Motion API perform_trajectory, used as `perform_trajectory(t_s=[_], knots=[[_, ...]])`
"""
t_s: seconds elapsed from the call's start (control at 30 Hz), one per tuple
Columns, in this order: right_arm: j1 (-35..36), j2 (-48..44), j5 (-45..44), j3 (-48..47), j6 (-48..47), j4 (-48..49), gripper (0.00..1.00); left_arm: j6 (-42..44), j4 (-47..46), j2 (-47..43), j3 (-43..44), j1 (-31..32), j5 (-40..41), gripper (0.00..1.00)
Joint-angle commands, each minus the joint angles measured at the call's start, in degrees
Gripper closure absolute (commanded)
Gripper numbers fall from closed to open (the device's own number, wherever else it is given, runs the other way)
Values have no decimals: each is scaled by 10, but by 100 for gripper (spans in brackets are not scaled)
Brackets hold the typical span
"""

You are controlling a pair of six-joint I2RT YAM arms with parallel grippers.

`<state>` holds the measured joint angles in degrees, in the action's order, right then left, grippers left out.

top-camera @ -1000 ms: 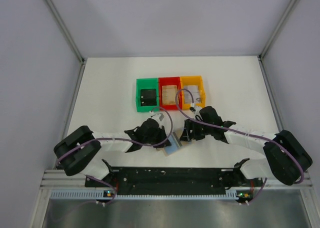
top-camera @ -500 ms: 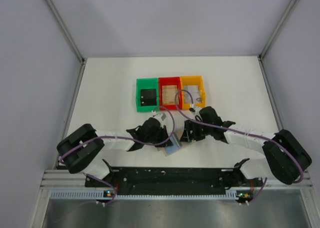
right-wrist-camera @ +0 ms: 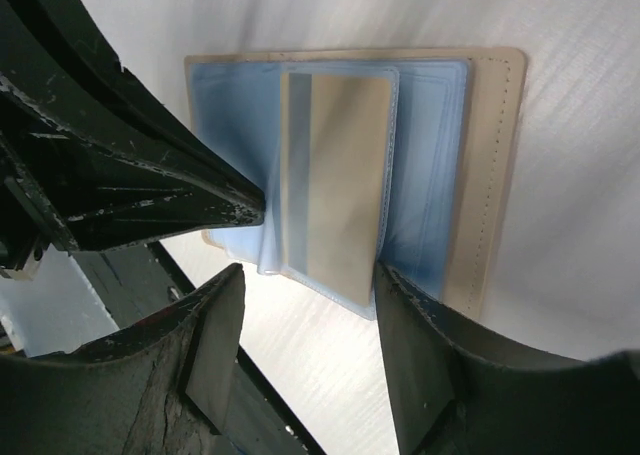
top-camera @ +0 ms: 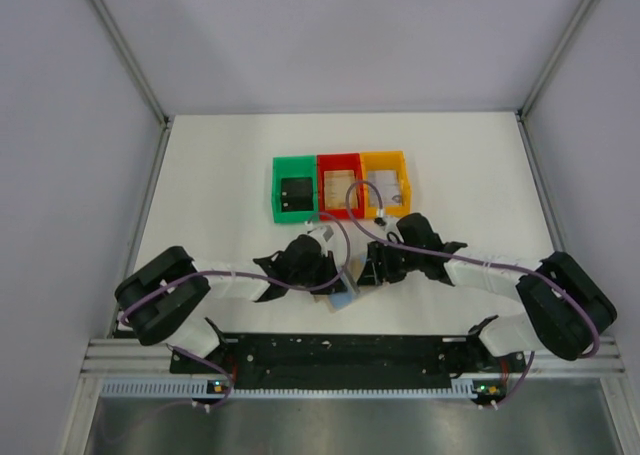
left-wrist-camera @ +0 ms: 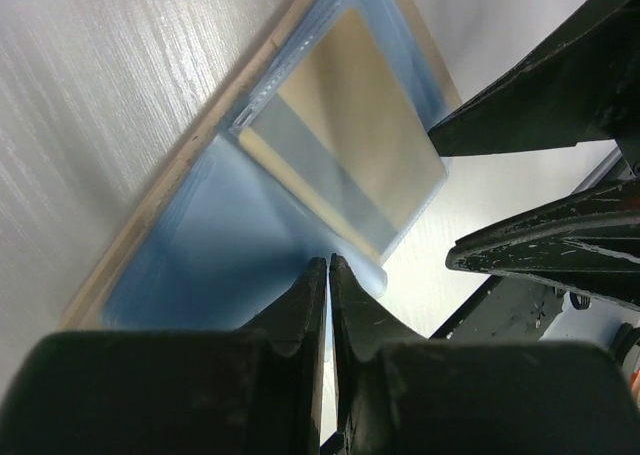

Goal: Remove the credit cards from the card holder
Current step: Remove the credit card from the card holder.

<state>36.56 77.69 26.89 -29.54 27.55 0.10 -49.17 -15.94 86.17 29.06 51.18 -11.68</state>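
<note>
1. The card holder point(top-camera: 343, 296) lies open on the table point(top-camera: 480, 165) near its front edge. It is at 6 o'clock from the red bin point(top-camera: 339, 183), between the two grippers.
2. The left gripper point(left-wrist-camera: 328, 273) has its jaws pressed together. It looks pinched on the edge of a clear sleeve point(left-wrist-camera: 372, 265) on the holder's blue inside.
3. The right gripper point(right-wrist-camera: 310, 273) has its jaws spread and grips nothing. It straddles the 6 o'clock edge of the sleeve that holds a tan card point(right-wrist-camera: 345, 175).
4. Risk: the right jaws may clamp sleeve and card together, so the whole holder would drag instead of the card sliding out. Cause: the card sits fully inside the sleeve with no bare edge showing.
5. Risk: the left pinch may slip and let the holder lift or spin under a pull. Cause: the hold is on thin, slick plastic close to a corner.
6. Risk: the fingers of the two arms may knock together. Cause: both work the same small sleeve, tips nearly touching.
7. The top view shows the holder's place and the bins, but the holder is mostly covered and no card can be seen.
8. The left wrist view shows the closed jaws and the card's grey stripe.
9. The right wrist view shows the spread jaws, several stacked sleeves, and the tan stitched cover at 3 o'clock.
</note>
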Motion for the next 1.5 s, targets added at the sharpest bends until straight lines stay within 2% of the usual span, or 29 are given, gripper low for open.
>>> perform_trajectory(t_s=[0.0,0.23,0.47,0.8,0.97,1.07,1.2,1.47], knots=[[-3,4,46,4,20,62,47,4,-12,8,10,6,-6,91],[-2,-9,77,3,36,85,58,6,-9,-8,4,6,3,92],[11,-11,101,-13,41,93,59,-2,2,-64,-17,7,31,91],[96,38,87,-78,24,70,54,-33,86,-285,-102,6,167,89],[111,65,86,-96,22,70,53,-40,113,-376,-124,6,193,86],[105,44,51,-101,9,41,53,-34,114,-370,-113,6,178,86],[65,33,54,-92,7,32,53,-30,82,-303,-91,7,131,86],[32,78,81,-74,7,70,54,-35,27,-180,-79,6,98,92]])
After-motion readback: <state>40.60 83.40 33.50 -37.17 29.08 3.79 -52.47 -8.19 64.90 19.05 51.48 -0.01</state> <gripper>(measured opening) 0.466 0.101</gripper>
